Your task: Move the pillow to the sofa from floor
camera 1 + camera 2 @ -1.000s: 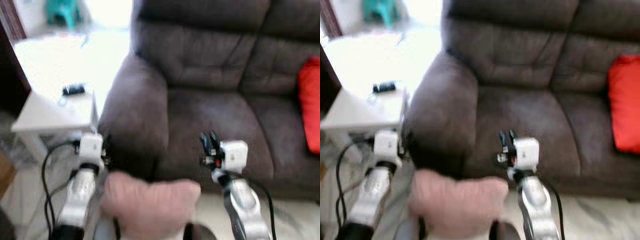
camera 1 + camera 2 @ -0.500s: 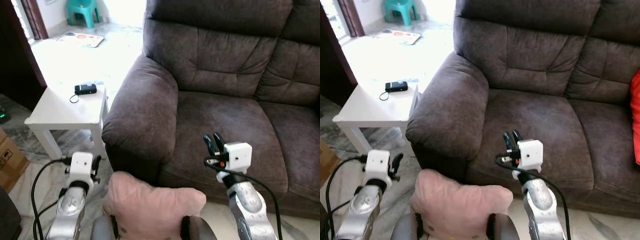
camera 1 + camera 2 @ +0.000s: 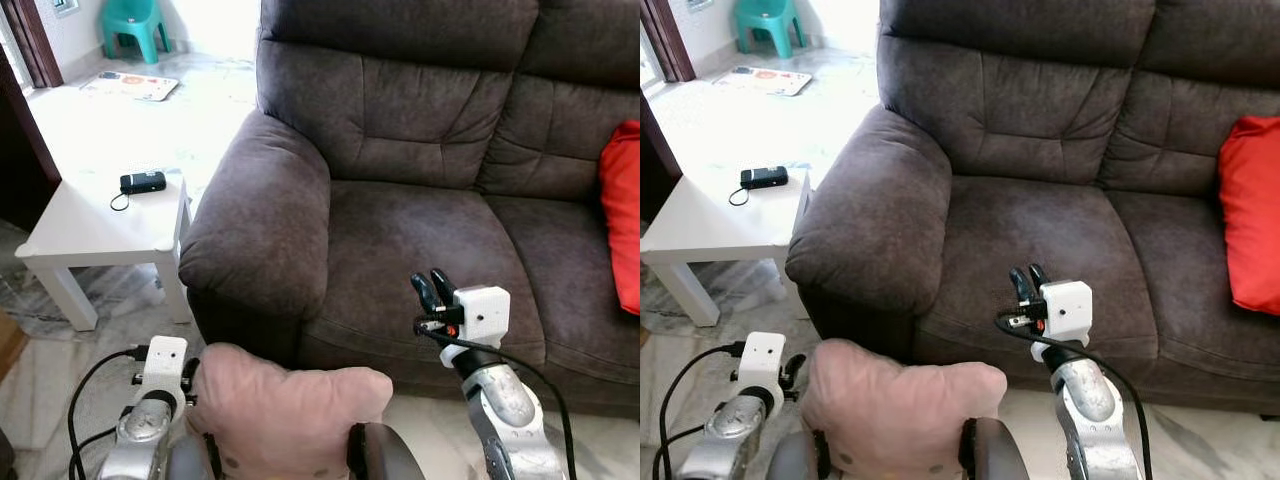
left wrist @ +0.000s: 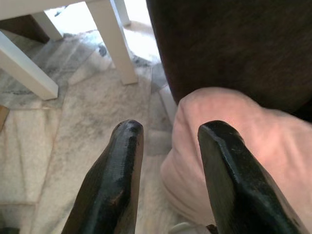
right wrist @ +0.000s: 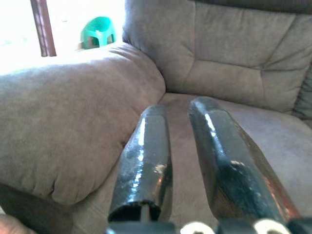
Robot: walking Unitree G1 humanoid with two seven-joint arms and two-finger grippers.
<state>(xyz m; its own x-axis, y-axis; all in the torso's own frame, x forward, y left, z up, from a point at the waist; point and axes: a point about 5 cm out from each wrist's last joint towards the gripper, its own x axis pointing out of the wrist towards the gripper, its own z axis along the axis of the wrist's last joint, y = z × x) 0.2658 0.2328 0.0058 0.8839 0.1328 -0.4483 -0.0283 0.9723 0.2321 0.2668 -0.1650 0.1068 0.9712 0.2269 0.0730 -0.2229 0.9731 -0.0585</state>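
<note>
At the far left, a green plastic stool (image 3: 133, 24) stands on the bright floor (image 3: 215, 95), with a flat printed mat (image 3: 128, 85) lying near it. Nearer, a white side table (image 3: 95, 225) sits just beside the sofa's left armrest, and a small black device (image 3: 142, 182) with a thin cord lies on its tabletop.

The left gripper (image 4: 168, 146) is low at the near left, over the marbled floor tiles, its two black fingers (image 4: 117, 165) spread apart with nothing between them. One finger is right next to the left edge of the pink pillow (image 3: 285, 405); whether it touches cannot be told. The pillow is at the near centre, on the floor between the two arms, just in front of the sofa's base and below the armrest (image 3: 260, 225).

The brown sofa (image 3: 420, 150) spans the middle and right. The right gripper (image 3: 432, 290) is raised over the front edge of the left seat cushion, its fingers slightly parted and holding nothing. At the far right, a red cushion (image 3: 622, 210) leans on the sofa seat.
</note>
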